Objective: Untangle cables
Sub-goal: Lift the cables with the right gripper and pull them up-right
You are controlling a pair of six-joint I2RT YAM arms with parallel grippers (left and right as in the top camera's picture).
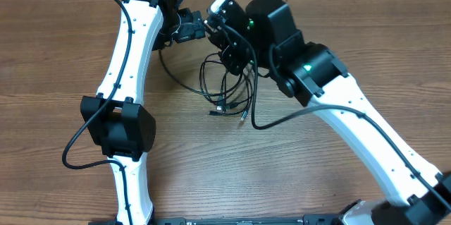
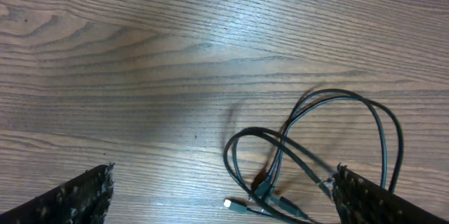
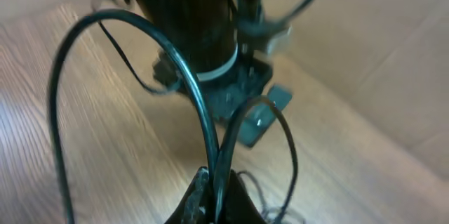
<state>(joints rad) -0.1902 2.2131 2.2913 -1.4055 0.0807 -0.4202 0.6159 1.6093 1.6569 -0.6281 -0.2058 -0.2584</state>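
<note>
1. The cables (image 1: 227,84) are sitting in a loose tangle on the tabletop (image 1: 211,172), just toward 12 o'clock from the centre of the overhead view, with the plug ends (image 1: 224,111) trailing toward 6 o'clock.
2. The right fingers (image 3: 200,199) are pressing together on the strands at the tangle's 12 o'clock end. In the right wrist view, two loops are arching up from the pinch.
3. The left fingers (image 2: 70,196) are standing spread wide and holding nothing, at about 10 o'clock of the tangle. In the left wrist view, the crossed loops are lying toward 4 o'clock, close to one finger.
4. Step in hand, as judged: one arm is pulling a held strand out of the tangle while the other is staying still. The cords are not yet separated.
5. The next move is likely calling for the right fingers to open and let the held strand drop onto the tabletop. Catching two strands together could tighten the tangle.
</note>
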